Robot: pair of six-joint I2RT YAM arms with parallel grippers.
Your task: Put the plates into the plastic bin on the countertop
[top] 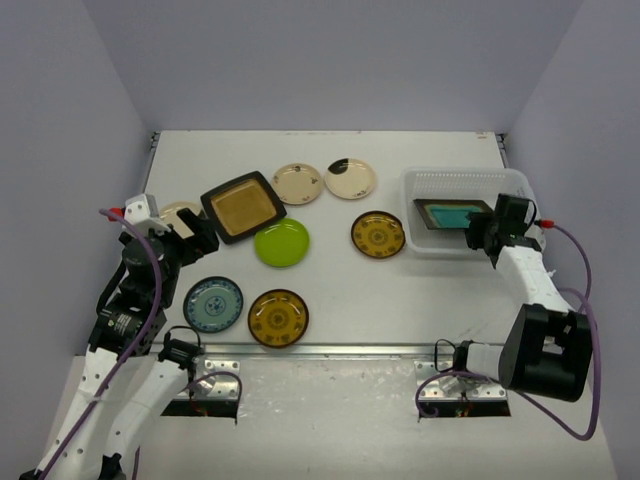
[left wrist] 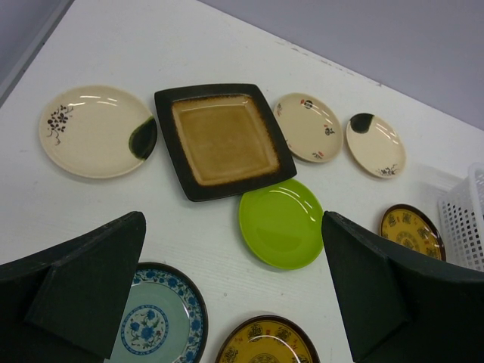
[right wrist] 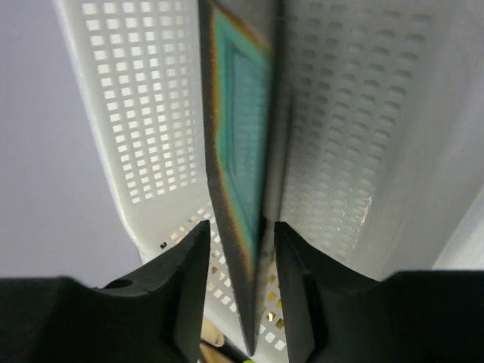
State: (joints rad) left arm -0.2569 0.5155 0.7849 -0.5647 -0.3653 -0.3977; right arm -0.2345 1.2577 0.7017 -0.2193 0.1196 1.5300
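Note:
The white slotted plastic bin [top: 462, 177] stands at the right on the countertop [top: 400, 290]. The teal square plate [top: 450, 214] lies tilted inside it. My right gripper [top: 480, 234] is at the bin's right end. In the right wrist view the plate [right wrist: 242, 113] stands edge-on between the fingers of the gripper [right wrist: 240, 234], with a thin gap on each side. My left gripper [top: 195, 236] is open and empty above the table, near the amber square plate [top: 243, 206], the lime plate [top: 281, 243] and the blue patterned plate [top: 213, 304].
Two amber patterned plates [top: 378, 234] [top: 278, 317] and two cream plates [top: 297, 183] [top: 350, 178] lie on the table. A third cream plate [left wrist: 94, 130] lies left of the amber square, partly hidden under my left arm from above. Lavender walls enclose three sides.

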